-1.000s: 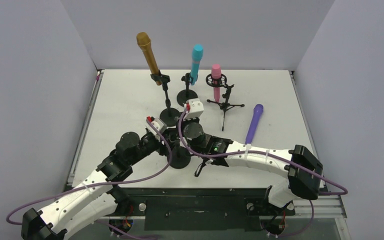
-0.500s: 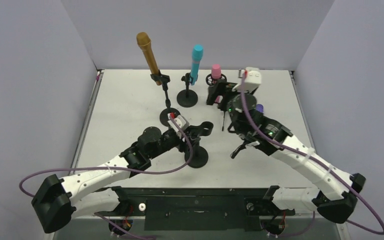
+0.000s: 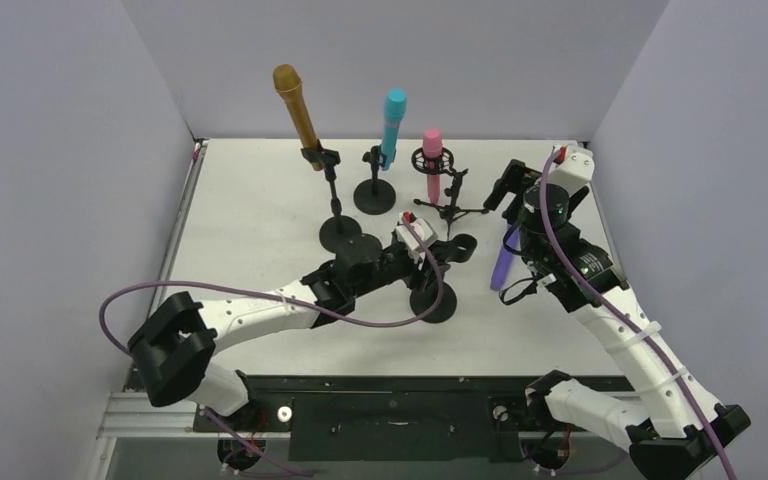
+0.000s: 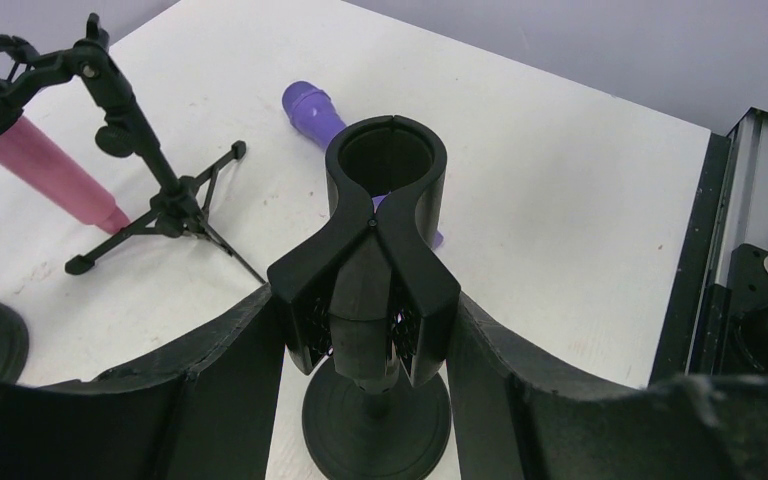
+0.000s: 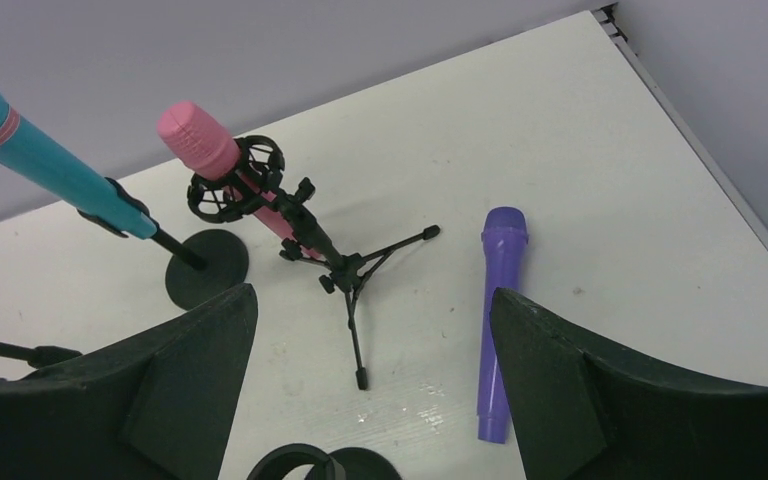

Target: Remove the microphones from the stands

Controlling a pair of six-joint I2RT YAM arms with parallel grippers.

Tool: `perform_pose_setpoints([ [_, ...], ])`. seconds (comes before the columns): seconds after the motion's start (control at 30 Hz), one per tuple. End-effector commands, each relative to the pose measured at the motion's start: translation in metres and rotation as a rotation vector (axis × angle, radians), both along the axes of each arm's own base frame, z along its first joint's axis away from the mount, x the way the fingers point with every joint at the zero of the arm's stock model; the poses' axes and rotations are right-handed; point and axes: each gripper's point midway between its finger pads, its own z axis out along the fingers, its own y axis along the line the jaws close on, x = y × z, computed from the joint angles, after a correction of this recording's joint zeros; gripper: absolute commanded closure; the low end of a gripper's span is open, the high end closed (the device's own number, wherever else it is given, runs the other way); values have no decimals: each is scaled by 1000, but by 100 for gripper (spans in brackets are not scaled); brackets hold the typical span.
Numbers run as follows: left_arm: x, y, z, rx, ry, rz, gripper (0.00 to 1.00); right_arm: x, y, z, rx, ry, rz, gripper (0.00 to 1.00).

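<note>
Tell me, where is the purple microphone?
In the top view, the purple microphone lies flat on the right side of the table, just right of the tripod stand holding the pink microphone.

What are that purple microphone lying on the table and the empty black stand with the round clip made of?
The purple microphone looks like smooth plastic: even colour, soft sheen, no metal grille. On the black stand, the round clip seems matte moulded plastic with a visible seam; the disc base could be painted metal.
</note>
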Motion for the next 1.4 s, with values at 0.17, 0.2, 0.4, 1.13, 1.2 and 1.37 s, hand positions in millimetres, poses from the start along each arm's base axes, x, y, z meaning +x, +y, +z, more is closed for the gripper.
perform_pose_setpoints([
  [0.17,16,-44,71,-178,-119,-26,100,3,-5,-5,12,10,15,18],
  [0.2,17,-46,70,-179,-114,-26,100,4,-5,-5,11,14,18,18],
  [0.4,19,-52,66,-175,-84,-32,98,8,-3,-7,10,21,24,18],
  [1.13,22,-20,112,-151,-115,45,4,12,6,15,16,3,67,18],
  [1.2,23,-7,123,-166,-120,68,4,14,8,22,15,-4,78,18],
  [1.37,30,35,144,-172,-101,166,4,21,40,44,-8,-40,261,18],
])
